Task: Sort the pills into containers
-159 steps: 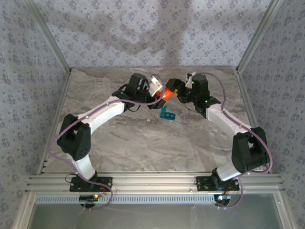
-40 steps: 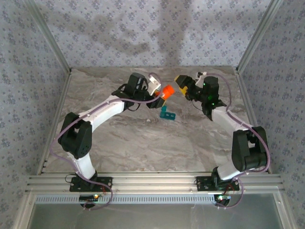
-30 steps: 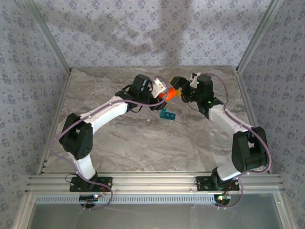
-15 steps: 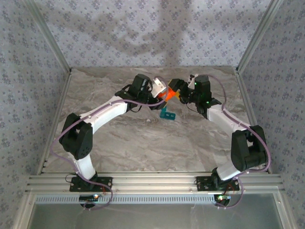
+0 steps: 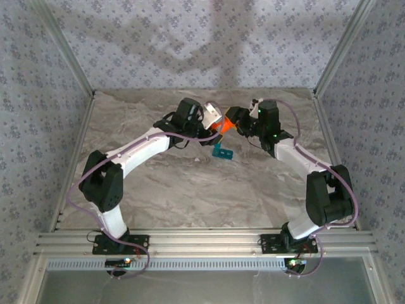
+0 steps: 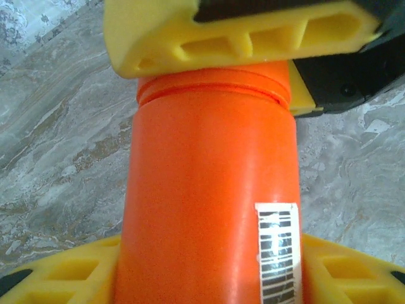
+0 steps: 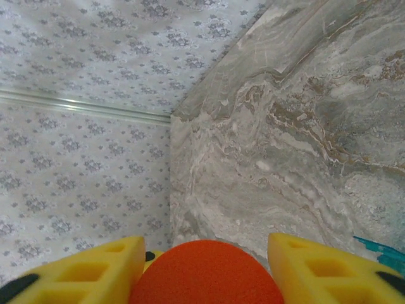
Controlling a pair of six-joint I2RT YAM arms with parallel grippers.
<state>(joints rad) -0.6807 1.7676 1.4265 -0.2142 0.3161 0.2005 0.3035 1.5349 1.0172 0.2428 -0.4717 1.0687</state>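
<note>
Two grippers meet over the far middle of your marbled grey-white table (image 5: 190, 183), one at each end of an orange bottle (image 5: 222, 125) held off the surface. Your left gripper (image 5: 214, 120) comes in from 9 o'clock and has the bottle clamped. In the left wrist view its ribbed yellow fingers (image 6: 63, 275) press against both sides of the smooth, glossy cylinder.

Your right gripper (image 5: 233, 120) comes in from 3 o'clock. Its fingers (image 7: 82, 272), the same yellow plastic with cut-out webbing, bracket the bottle's rounded end with almost no gap. You cannot tell from these views whether they are squeezing it.

A raised ring runs round the bottle's neck just under that end. On its wall is a small white label (image 6: 277, 253) printed with black barcode stripes. Any digits on it are too small for you to read.

The containers (image 5: 221, 151), a small teal plastic pill organiser, lie flat on the table near the bottle at 6 o'clock. Their compartments can just be made out at that size. A teal sliver of them also shows at 4 o'clock in the right wrist view.

Pale wallpaper (image 5: 158, 38) with a small repeating floral motif lines the walls, and a brushed metal rail (image 7: 76, 104) crosses it.
</note>
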